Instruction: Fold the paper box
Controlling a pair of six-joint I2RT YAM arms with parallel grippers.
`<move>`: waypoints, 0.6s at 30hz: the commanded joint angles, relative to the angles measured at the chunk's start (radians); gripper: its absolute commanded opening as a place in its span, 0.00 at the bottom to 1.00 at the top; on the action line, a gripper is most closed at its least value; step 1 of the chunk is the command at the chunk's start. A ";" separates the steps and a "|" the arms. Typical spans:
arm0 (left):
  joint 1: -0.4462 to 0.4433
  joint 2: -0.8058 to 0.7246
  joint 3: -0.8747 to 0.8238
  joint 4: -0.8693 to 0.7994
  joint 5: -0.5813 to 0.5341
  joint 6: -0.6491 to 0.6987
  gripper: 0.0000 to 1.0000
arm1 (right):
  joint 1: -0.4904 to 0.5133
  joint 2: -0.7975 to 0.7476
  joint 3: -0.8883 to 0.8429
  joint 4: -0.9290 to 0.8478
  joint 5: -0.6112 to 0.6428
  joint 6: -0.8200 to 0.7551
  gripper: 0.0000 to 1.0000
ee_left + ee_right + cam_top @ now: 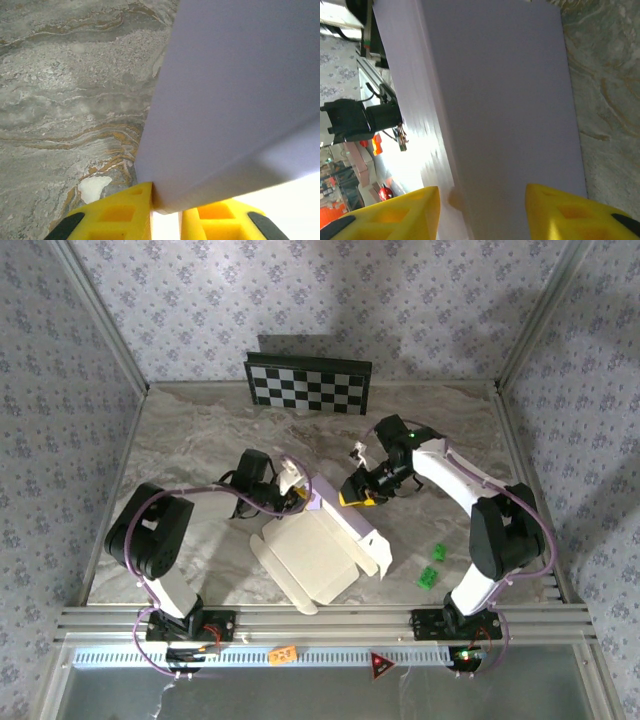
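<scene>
Left claw (166, 200) is around a lavender flap edge of the paper box (318, 555), fingers nearly together. Right claw (482, 195) is standing apart, straddling a lavender panel. Box is lying at centre frame (cream face up) on the table (200, 430).
</scene>
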 commanded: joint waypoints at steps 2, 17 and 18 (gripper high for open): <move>-0.025 -0.017 -0.025 -0.005 -0.061 -0.006 0.16 | -0.005 -0.011 0.015 0.029 0.005 0.027 0.49; -0.079 -0.041 -0.031 0.270 -0.150 -0.216 0.36 | 0.025 0.038 -0.017 0.045 0.035 0.020 0.39; -0.086 -0.034 -0.029 0.286 -0.167 -0.229 0.34 | 0.024 0.038 -0.016 0.045 0.035 0.019 0.39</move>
